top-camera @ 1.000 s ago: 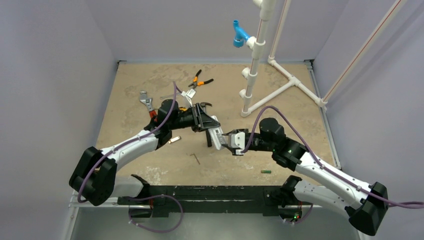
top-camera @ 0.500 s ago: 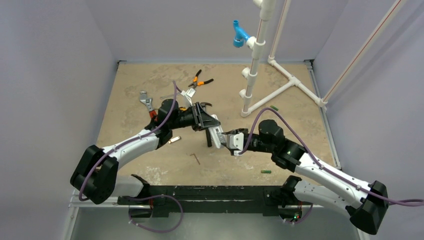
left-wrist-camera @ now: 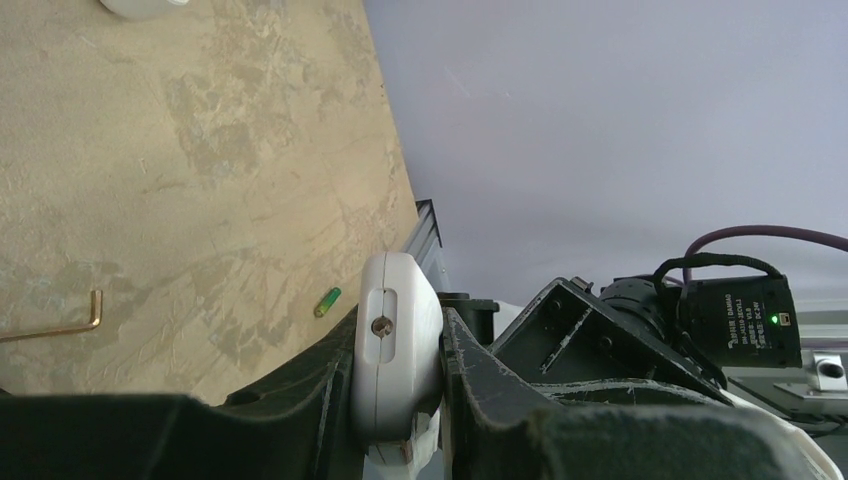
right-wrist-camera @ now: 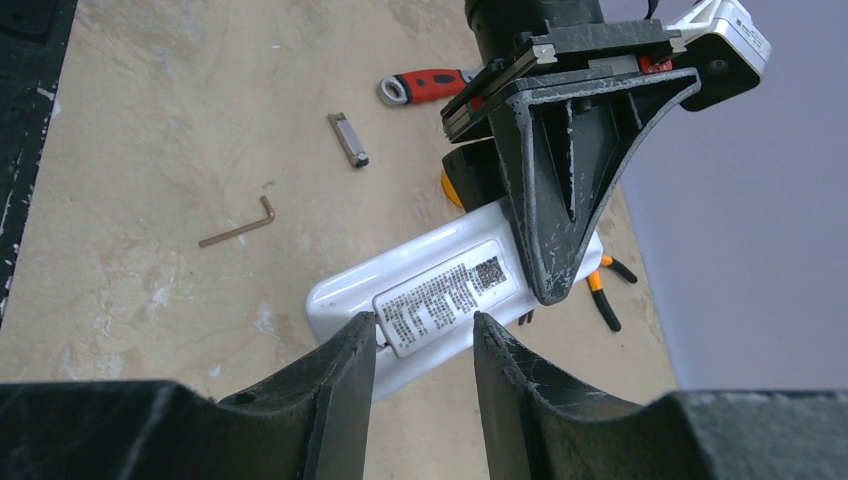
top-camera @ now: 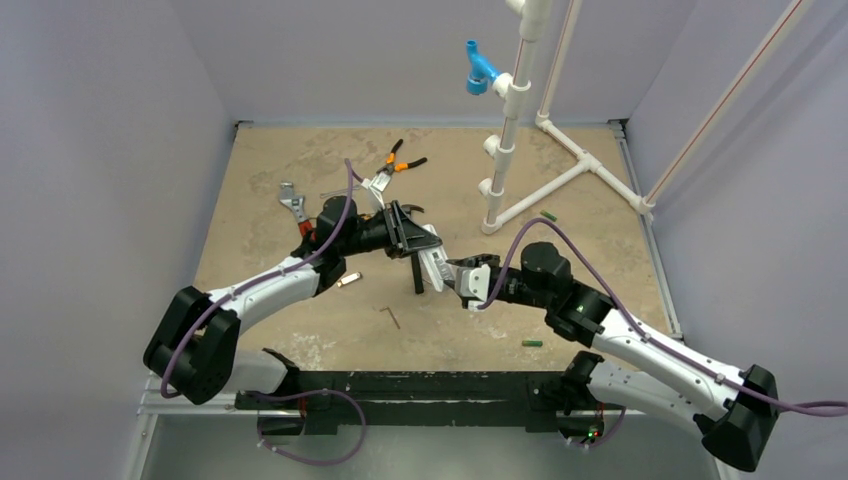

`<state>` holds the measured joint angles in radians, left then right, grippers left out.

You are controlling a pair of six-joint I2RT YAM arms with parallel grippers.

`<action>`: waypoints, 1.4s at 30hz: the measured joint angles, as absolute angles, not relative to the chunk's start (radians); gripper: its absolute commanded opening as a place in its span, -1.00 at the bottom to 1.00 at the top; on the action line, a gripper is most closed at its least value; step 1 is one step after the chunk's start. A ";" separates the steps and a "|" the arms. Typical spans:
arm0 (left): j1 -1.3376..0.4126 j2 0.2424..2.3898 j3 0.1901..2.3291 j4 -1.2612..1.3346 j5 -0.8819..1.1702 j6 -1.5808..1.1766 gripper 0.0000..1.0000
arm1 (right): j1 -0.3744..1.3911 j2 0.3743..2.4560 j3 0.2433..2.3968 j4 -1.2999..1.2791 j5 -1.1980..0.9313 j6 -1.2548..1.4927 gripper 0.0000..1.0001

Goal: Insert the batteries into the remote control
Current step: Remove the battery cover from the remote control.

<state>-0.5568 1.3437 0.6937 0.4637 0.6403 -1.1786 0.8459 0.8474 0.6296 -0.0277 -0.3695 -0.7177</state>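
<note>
My left gripper point(top-camera: 418, 250) holds the white remote control point(top-camera: 433, 268) above the middle of the table, shut on its front and back faces. Its back faces the right wrist view, where a labelled cover point(right-wrist-camera: 440, 290) shows. My right gripper point(right-wrist-camera: 422, 325) stands part open with its fingertips against that back, one at the cover's end and the other near the remote's lower edge. It holds nothing. One green battery point(top-camera: 532, 343) lies near the front edge, also seen from the left wrist point(left-wrist-camera: 327, 301). Another battery point(top-camera: 549, 215) lies by the pipe stand's foot.
A bent hex key point(top-camera: 392, 317) and a small silver clip point(top-camera: 348, 280) lie left of centre. Orange-handled pliers point(top-camera: 400, 160) and a red-handled wrench point(top-camera: 295, 208) sit farther back. A white PVC pipe stand point(top-camera: 510, 130) rises at the back right.
My right gripper has shifted only slightly. The left gripper has shifted slightly with the remote. Neither gripper's jaws have moved.
</note>
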 measured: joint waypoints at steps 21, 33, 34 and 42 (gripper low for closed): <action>-0.557 1.345 0.694 0.485 0.640 -1.194 -1.00 | 0.846 0.815 0.628 -0.027 -0.350 -0.717 -0.24; -0.558 1.357 0.694 0.485 0.640 -1.194 -1.00 | 0.847 0.795 0.628 -0.034 -0.338 -0.717 -0.23; -0.558 1.357 0.694 0.485 0.640 -1.194 -1.00 | 0.847 0.795 0.628 -0.037 -0.337 -0.717 -0.22; -0.558 1.357 0.694 0.485 0.643 -1.194 -1.00 | 0.847 0.796 0.628 -0.055 -0.326 -0.719 -0.20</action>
